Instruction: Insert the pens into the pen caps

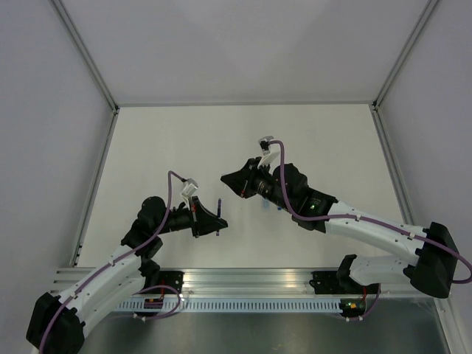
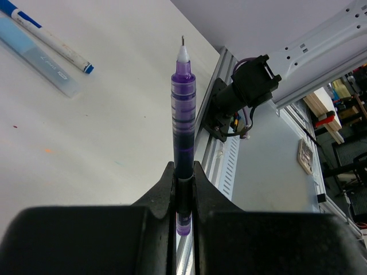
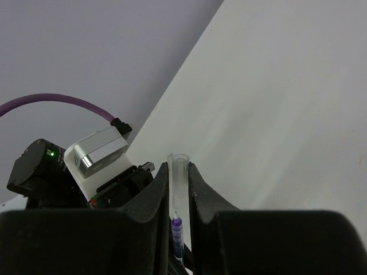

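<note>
White tabletop, enclosed by grey walls, carries both arms near its centre. In the top external view, the left gripper and the right gripper face each other, close but apart. A dark pen shows only as a short line at the left fingertips.

The left wrist view resolves it: a purple barrel, its tip pointing away, with the fingers clamped on its rear end. Only this view clearly shows the white pen and a pale blue cap, lying side by side on the table.

In the right wrist view, the fingers pinch a clear cap, open mouth outward. The purple tip appears lower, between the fingers; it does not touch the cap.
</note>
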Available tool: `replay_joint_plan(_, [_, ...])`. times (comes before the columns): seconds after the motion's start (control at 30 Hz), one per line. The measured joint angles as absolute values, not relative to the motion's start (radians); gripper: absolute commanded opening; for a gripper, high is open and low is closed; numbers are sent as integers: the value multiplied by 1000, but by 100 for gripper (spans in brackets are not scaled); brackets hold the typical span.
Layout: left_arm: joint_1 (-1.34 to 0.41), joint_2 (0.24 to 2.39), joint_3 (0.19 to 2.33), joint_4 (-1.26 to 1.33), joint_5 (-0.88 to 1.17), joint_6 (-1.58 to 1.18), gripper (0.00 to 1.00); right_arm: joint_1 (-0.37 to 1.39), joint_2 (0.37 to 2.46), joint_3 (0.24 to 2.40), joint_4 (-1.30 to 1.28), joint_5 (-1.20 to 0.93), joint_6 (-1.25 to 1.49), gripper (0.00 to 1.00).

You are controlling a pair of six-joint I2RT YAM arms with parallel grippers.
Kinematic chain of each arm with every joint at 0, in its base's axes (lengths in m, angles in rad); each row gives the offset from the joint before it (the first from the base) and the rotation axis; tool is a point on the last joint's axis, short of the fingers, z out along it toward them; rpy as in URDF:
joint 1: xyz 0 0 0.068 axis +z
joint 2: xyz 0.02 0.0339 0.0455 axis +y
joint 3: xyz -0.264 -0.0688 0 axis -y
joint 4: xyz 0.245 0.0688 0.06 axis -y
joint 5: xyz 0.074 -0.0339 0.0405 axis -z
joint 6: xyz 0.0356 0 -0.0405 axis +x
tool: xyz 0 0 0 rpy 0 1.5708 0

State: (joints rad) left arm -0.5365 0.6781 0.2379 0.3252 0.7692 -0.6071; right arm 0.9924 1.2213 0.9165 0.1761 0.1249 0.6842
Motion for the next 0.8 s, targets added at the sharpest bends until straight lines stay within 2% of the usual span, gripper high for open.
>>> replay_joint_plan(0.8, [-537,641,228,333,769,-607,2,1018,1260,871,300,82,749,0])
